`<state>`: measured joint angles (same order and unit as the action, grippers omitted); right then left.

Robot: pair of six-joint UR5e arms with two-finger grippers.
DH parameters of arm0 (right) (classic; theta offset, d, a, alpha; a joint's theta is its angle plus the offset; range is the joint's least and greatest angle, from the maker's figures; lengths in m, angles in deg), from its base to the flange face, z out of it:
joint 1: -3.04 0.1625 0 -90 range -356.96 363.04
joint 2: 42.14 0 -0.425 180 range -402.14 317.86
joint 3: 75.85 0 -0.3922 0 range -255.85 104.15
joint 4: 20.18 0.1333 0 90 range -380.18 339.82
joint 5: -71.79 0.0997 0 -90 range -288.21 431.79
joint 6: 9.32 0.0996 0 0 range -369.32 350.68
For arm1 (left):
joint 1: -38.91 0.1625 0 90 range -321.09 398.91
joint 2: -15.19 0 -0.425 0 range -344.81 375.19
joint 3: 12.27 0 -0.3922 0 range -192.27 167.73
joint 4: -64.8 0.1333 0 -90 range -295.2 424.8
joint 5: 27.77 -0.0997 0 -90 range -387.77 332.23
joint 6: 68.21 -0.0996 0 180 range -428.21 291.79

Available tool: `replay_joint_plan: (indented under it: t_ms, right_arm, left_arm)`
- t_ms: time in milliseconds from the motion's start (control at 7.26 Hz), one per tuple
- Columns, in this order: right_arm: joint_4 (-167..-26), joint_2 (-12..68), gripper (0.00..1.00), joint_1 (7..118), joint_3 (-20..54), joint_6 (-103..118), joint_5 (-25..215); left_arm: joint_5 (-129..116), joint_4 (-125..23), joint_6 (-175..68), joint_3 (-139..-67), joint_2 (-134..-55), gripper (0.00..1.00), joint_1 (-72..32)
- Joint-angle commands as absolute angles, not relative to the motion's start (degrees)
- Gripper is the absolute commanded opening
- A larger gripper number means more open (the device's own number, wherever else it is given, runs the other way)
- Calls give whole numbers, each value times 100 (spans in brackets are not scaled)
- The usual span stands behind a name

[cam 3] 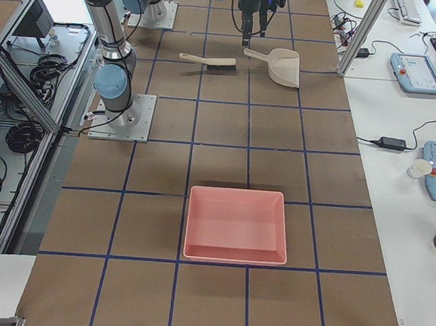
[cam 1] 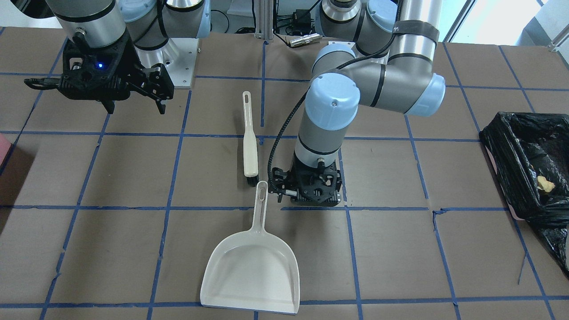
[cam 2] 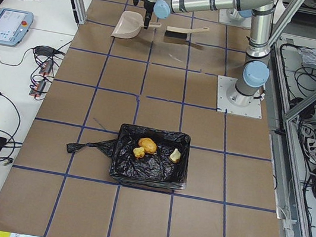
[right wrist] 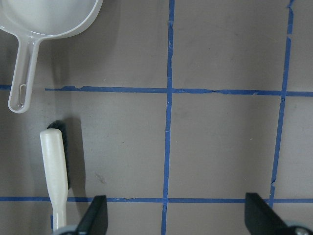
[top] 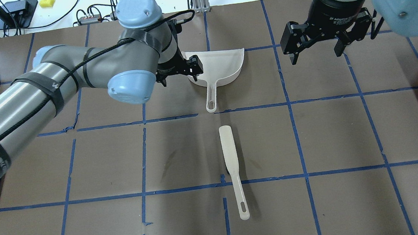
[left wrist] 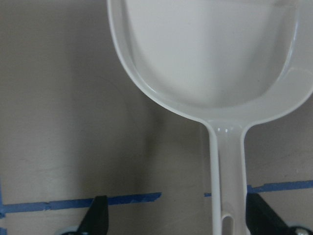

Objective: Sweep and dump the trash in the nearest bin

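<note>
All told, counted three trash pieces (cam 2: 148, 146) in the bin (cam 2: 120, 169) at lower centre of the left side view, found left gripper (left wrist: 181, 221) spread open over the dustpan handle (left wrist: 227, 166), right gripper (top: 316, 49) likewise released and empty, and judged a straight upward retreat safest.

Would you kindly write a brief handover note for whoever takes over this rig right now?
Left gripper: open, empty, low by the handle of the dustpan.
Right gripper: open, empty, above the table.
Dustpan: empty, flat on the table; the brush lies near its handle end.
Trash: three pieces inside the black-lined bin.
Done: sweeping and dumping, it seems; no trash shows on the table.
Left: probably only moving the arms clear.
</note>
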<state>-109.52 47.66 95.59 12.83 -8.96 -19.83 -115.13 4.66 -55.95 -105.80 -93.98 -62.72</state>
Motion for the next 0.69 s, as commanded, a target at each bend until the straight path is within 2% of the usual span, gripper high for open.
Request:
replay_joint_plan:
  t_ms: [0,276,551]
  right_arm:
    - [-10965,4768,100,9568,1283,-905,-1980]
    - [-10966,4803,100,9577,1275,-897,-1953]
    - [-10966,4821,100,9577,1275,-897,-1944]
  left_arm:
    - [-11549,-651,-6404,-10561,-8601,100,-5596]
    - [-11575,-1697,-7334,-10473,-7915,100,-5015]
    - [-11775,-2936,-7647,-9931,-7579,100,-4749]
